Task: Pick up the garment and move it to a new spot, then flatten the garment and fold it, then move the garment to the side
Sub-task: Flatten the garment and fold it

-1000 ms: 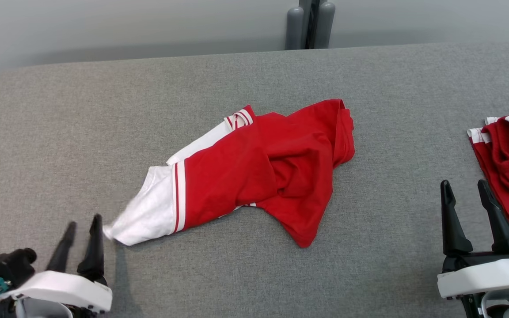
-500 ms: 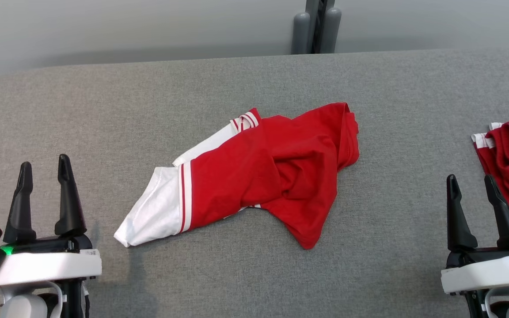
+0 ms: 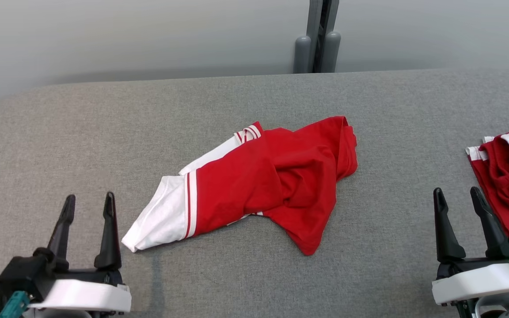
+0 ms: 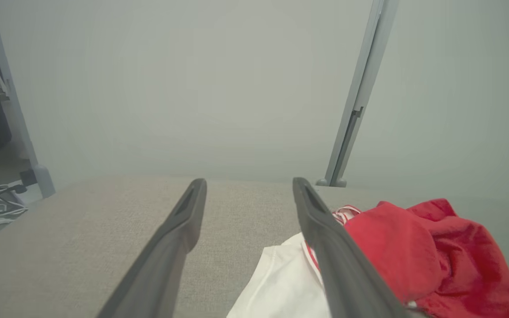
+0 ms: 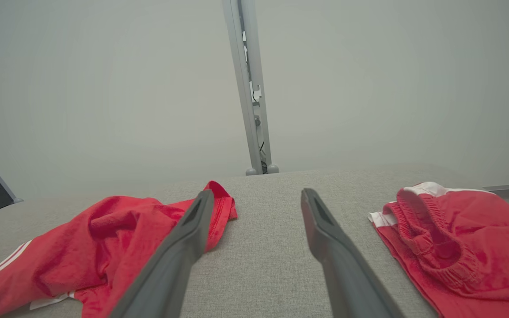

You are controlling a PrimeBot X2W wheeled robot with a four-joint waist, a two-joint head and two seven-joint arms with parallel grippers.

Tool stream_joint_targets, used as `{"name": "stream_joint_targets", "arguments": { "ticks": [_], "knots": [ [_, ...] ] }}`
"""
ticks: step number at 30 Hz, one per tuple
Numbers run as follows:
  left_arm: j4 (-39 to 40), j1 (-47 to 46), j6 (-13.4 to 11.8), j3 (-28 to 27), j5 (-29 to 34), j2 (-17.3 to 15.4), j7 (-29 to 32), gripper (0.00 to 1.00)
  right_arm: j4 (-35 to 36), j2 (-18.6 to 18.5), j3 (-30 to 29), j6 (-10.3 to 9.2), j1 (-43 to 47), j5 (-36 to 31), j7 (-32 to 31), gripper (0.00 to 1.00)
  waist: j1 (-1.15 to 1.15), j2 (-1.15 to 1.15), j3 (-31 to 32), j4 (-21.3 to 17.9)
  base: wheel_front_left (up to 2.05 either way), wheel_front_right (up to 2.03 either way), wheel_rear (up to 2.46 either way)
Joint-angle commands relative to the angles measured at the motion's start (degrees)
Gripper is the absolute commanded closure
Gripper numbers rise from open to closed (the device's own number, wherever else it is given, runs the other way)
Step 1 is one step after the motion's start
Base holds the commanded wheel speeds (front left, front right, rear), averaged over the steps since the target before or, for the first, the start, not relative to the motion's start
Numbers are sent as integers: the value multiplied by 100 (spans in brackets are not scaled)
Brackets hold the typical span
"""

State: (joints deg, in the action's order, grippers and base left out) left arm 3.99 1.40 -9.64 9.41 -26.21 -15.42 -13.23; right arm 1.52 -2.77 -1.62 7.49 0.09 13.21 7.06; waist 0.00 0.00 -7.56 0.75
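The garment (image 3: 259,181) is red with a white striped end and lies crumpled in the middle of the grey cloth-covered table (image 3: 82,132). My left gripper (image 3: 90,197) stands open just left of the garment's white corner, apart from it, with nothing between its fingers. In the left wrist view the garment (image 4: 413,247) lies to the right of the open left gripper (image 4: 250,182). My right gripper (image 3: 455,191) is open and empty at the lower right. The right wrist view shows the garment (image 5: 117,238) left of the open right gripper (image 5: 258,193).
A second red garment (image 3: 508,176) with white trim lies at the table's right edge, just right of my right gripper; the right wrist view shows this second garment (image 5: 457,238) too. A grey post (image 3: 318,39) stands behind the table's far edge, against a pale wall.
My left gripper opened and came away from the garment's white corner, which now rests on the table. The head camera shifted, so the whole picture sits lower. The right gripper stays open.
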Motion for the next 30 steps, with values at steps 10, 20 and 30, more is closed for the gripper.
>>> {"name": "stream_joint_targets", "arguments": {
  "ticks": [10, 20, 30],
  "knots": [
    [-244, 26, 45, 108, -45, -53, 172, 0, -22, -28, 26, 1, 93, -20, -43, 0, 0, 0, 56, 56, 0, 0, 0],
    [-385, -112, 92, 136, -61, -99, 151, 0, -12, -29, -35, 1, -1, -26, -92, 0, 0, 0, 23, 105, 0, 0, 0],
    [-315, -296, 115, 212, -53, -87, 172, 0, -688, -38, -367, 1, -995, 272, -326, 0, 0, 0, -243, 249, 0, 0, 0]
  ]
}}
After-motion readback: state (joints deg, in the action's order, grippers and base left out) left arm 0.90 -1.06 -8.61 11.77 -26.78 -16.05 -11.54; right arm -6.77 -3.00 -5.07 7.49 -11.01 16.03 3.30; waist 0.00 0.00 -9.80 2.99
